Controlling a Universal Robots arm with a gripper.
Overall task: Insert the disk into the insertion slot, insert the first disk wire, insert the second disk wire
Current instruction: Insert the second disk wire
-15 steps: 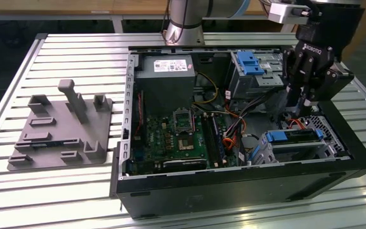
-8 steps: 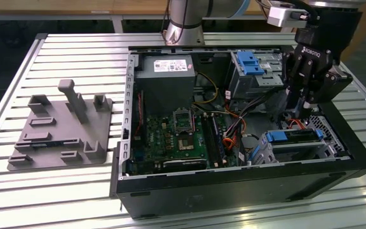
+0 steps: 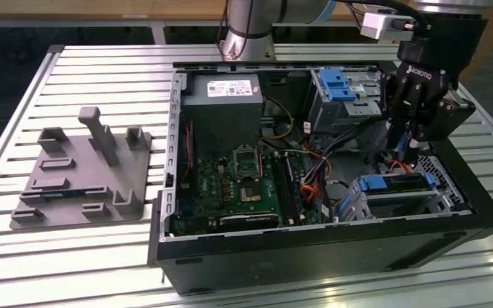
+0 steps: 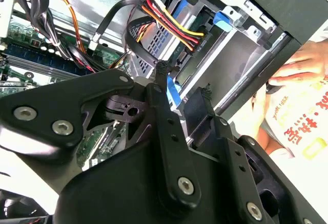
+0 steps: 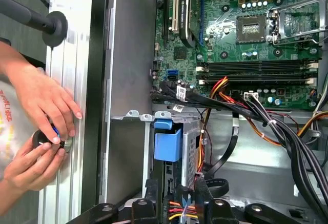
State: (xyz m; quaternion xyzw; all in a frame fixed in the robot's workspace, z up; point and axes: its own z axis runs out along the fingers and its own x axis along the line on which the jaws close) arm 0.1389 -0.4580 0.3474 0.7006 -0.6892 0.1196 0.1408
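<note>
Disk (image 3: 397, 183), framed in its blue carrier, sits inside the slot (image 3: 441, 172), the small grey perforated bay in the corner of the computer case (image 3: 315, 253) on the exterior view's right. In the first wrist view its blue end (image 5: 167, 144) shows between the bay's metal walls.

The gripper (image 3: 405, 154) hangs just above the disk's inner end, reaching down into the open case. A bundle of red, yellow and orange wires (image 5: 178, 208) runs right at it. The gripper is not clamped on any of them.

Obstacles crowd this corner. The larger cage (image 3: 343, 90) with a blue latch stands just behind the gripper. Thick black cables (image 5: 287, 131) sweep across the case floor between the motherboard (image 3: 238, 186) and the slot. The case's black rim runs close along the slot on the exterior view's right and along its near side, so the free room lies upward and over the motherboard. The power supply (image 3: 223, 106) stands well apart at the far wall.

Outside the case, the slatted metal table (image 3: 101, 64) carries a grey fixture plate (image 3: 84, 173) on the exterior view's left. In the first wrist view a person's hand (image 5: 43, 101) and second hand (image 5: 31, 165) hold a small dark knob (image 5: 48, 139) on the table, just beside the case wall.
</note>
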